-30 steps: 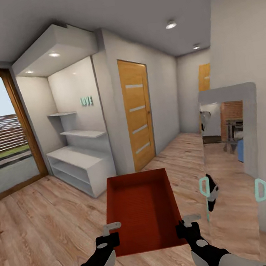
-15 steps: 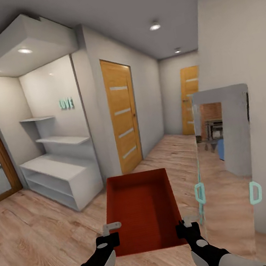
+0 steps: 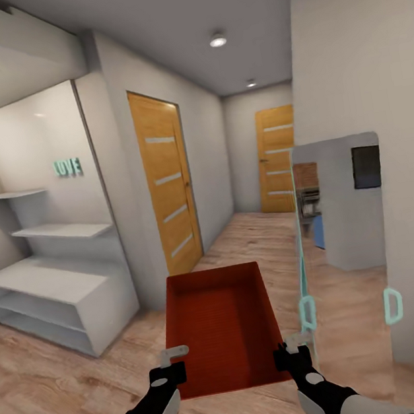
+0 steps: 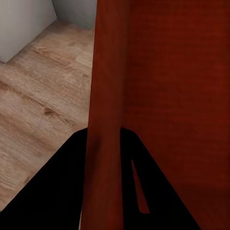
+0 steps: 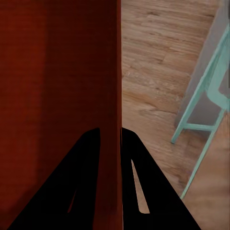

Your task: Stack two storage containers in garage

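While the robot carries it through a hallway of light wood plank flooring (image 3: 61, 384), one orange-red, low-walled, lidless rectangular storage container (image 3: 219, 325) hangs level in front of the trunk, held between both arms

- left gripper (image 3: 167, 367): fingers straddle the container's left wall near the near corner, one inside, one outside, pressed onto it per the left wrist view (image 4: 103, 143)
- right gripper (image 3: 288, 349): same on the right wall, fingers clamped either side of it (image 5: 111, 139)
- container's long axis points straight away from the robot, toward the far orange wooden door (image 3: 278, 159) at the corridor's end; both grippers grip at the near end, so the box cantilevers forward of them, neither arm nearer than the other

Count: one container, two grippers, two orange wooden doors. The nearer door (image 3: 166, 180) stands left of the container and ahead; a white open shelf unit (image 3: 53, 291) sits further left of it. A tall frameless mirror panel on pale teal legs (image 3: 339, 239) stands just right of the container, close to the right gripper

Judgement: still in transit, no garage or concrete in sight; the carry turns on keeping the box's right edge off that mirror as the base heads down the corridor
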Controlling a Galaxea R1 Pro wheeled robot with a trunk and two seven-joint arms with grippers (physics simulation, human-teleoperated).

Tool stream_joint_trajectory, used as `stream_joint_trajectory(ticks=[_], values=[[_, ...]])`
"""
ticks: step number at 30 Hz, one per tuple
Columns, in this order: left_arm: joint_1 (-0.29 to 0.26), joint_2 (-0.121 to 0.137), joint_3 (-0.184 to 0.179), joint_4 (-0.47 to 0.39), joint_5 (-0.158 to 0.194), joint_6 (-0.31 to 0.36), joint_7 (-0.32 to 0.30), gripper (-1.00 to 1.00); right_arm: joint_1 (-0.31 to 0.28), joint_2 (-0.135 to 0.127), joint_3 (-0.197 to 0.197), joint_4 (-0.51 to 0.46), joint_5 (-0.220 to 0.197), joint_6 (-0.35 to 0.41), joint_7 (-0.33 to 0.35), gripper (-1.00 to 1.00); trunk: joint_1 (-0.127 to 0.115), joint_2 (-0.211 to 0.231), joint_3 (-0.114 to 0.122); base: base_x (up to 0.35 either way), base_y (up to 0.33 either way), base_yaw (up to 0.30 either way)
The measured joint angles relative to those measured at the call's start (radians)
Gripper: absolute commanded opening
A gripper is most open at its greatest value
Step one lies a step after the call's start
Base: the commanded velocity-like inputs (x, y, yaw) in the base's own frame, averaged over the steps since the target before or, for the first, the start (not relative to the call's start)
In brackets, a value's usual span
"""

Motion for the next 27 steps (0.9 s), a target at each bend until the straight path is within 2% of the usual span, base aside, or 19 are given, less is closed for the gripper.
stream_joint_trajectory(ticks=[12, 27], values=[[0.000, -0.003, 0.004, -0.001, -0.005, 0.000, 0.002, -1.00, 0.000, -0.003, 0.000, 0.001, -0.006, -0.002, 0.007, -1.00, 0.000, 0.000, 0.000, 0.318, 0.181, -0.020], [0.000, -0.004, 0.004, -0.001, -0.006, 0.000, 0.002, -1.00, 0.000, -0.004, 0.000, 0.001, -0.006, -0.002, 0.008, -1.00, 0.000, 0.000, 0.000, 0.318, 0.181, -0.232]])
